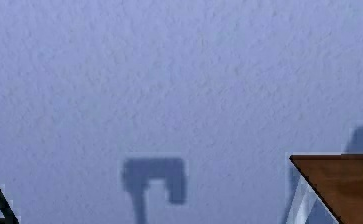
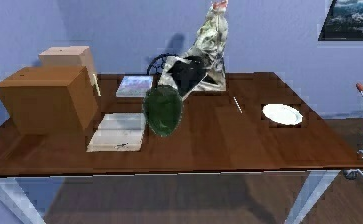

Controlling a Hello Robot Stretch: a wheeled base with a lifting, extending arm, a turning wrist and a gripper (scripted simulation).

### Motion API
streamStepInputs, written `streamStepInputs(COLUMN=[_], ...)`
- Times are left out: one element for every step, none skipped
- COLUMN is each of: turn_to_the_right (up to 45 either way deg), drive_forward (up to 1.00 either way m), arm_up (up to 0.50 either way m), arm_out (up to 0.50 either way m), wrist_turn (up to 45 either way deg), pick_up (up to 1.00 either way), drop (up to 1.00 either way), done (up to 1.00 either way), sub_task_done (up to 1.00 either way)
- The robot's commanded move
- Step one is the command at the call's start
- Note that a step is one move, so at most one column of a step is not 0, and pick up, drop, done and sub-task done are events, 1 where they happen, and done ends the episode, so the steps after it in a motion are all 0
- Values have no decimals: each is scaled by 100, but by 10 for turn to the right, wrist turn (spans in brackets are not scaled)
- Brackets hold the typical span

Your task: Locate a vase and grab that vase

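In the forward view, a blue-grey wall stands ahead and a brown table corner juts in at the lower right. In the arm side view, the dark green vase is at the middle of the wooden table, beside a flat book and 2 cardboard boxes. The gripper shows as a dark body just above the vase, before a statue, with thin fingers curving left. I cannot tell whether it holds anything. A white plate lies well right.
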Motion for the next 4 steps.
streamStepInputs(turn_to_the_right=[0,0,0,0], drive_forward=[0,0,0,0], arm_up=[50,38,0,0], arm_out=[0,0,42,0], wrist_turn=[0,0,0,450], pick_up=[0,0,0,0], drop=[0,0,0,0], done=[0,0,0,0], sub_task_done=[0,0,0,0])
